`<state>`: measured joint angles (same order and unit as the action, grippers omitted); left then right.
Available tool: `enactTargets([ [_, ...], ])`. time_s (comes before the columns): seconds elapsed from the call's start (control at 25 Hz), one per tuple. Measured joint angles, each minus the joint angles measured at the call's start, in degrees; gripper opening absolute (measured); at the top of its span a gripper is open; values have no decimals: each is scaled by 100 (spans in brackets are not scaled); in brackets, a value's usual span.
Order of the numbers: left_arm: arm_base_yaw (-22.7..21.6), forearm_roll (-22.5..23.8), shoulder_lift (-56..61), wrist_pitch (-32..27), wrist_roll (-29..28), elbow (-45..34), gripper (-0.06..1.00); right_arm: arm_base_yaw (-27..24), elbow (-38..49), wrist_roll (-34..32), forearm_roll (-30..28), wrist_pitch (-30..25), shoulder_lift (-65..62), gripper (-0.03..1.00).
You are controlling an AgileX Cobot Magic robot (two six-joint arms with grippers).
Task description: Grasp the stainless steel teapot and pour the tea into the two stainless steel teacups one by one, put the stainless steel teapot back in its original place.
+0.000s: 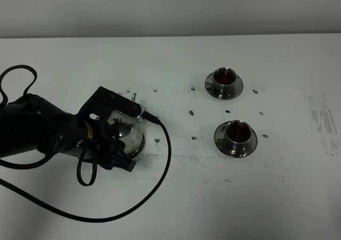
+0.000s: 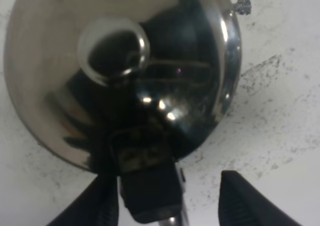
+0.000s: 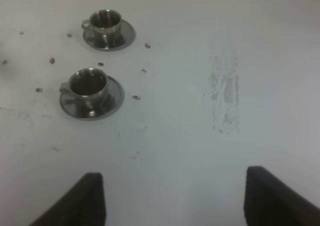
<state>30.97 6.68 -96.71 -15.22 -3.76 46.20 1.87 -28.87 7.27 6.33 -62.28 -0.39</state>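
Stainless steel teapot [image 1: 128, 133] shiny, round-bodied, upright on the table, lid knob [image 2: 114, 50] up, dark handle block [image 2: 147, 178] between the left gripper [image 1: 118, 156] fingers, which straddle it with jaws apart; whether they press it can't be told. Saucer under the pot hidden. Two stainless steel teacups, far cup [image 1: 224, 78] and near cup [image 1: 237, 132], each upright on its own round saucer, insides reddish-dark from above, well apart from the left gripper, out ahead of the right gripper [image 3: 172, 198], side by side, not touching
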Motion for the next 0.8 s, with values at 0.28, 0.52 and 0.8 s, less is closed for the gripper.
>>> enactTargets([
  [0.28, 0, -197, 134, -49, -4, 0, 45, 0, 0, -6, 0, 0, 0, 59],
  [0.52, 18, -321, 867, -293, -4, 0, 46, 0, 0, -6, 0, 0, 0, 59],
  [0.8, 201, -222, 1875, -723, 2, 0, 46, 0, 0, 0, 0, 0, 0, 59],
])
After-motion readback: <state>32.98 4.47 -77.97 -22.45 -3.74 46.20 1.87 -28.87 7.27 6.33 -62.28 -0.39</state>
